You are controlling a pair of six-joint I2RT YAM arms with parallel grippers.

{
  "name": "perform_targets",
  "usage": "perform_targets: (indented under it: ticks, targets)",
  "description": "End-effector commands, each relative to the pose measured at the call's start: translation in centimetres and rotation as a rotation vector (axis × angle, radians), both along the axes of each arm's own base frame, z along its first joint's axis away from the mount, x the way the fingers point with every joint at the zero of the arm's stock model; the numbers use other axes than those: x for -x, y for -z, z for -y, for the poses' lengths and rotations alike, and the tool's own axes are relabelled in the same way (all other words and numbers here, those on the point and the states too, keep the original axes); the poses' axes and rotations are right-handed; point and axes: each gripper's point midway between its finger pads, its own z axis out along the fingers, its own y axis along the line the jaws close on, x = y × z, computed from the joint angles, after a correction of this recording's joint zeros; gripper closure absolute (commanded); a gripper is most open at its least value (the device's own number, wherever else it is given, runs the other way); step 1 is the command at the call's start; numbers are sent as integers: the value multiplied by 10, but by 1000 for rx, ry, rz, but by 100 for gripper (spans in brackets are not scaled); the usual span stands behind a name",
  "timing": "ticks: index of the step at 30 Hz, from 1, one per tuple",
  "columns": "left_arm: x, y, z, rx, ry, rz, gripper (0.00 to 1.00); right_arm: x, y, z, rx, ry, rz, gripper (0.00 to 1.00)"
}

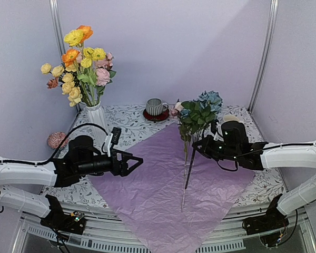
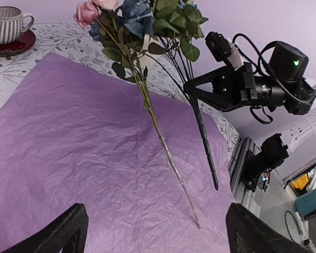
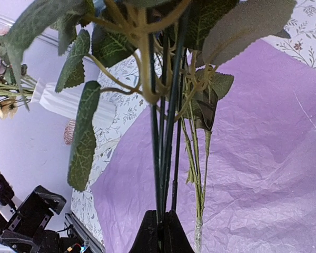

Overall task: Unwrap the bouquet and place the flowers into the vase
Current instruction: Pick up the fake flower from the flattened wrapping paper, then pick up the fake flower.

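at the far left of the table you have a small pink ball. just right of it the white ribbed vase stands upright near the back corner, with yellow, orange, cream and pink flowers in it. your left tool hovers over the left corner of the tissue paper, its jaws spread wide and gripping nothing. the pink-lilac sheet lies unfolded and flat in the middle of the table, one corner draping over the near edge. behind it a grey striped mug sits on a dark red saucer. right of centre, your right tool is clenched on the stems of the blue roses, pinching them below the dark leaves. the bunch stands roughly upright, blooms on top, stems hanging down over the paper. in the left wrist view the longest stem reaches down to the sheet, though you cannot tell whether it touches. a cream mug peeks out behind the right arm.
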Motion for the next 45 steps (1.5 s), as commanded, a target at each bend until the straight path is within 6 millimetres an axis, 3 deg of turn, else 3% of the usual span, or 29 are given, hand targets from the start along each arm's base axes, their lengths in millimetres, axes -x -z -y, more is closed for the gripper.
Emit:
perform_targets:
  ticks: [1,10,15,19,33,36,39,41,45]
  targets:
    - [-9,-3,30,25,-27,6,8,10,-37,-4,-57,-96,156,97]
    - [-15,8,107,55,44,-9,21,32,-52,-9,-137,-196,194,96]
    - [-18,13,141,106,103,-3,37,37,-55,-7,-146,-208,209,96]
    - [-24,21,160,92,118,-10,40,39,-55,-3,-142,-206,219,96]
    - [-42,43,187,55,110,-62,58,43,-60,-3,-152,-223,230,96]
    - [-42,43,191,64,116,-73,65,44,-60,-3,-152,-224,231,96]
    - [-42,58,193,45,124,-93,84,43,-60,0,-148,-213,232,96]
    - [-42,55,191,48,122,-88,96,42,-59,3,-138,-194,230,96]
    - [-34,24,176,129,126,-66,99,35,-55,15,-91,-122,226,94]
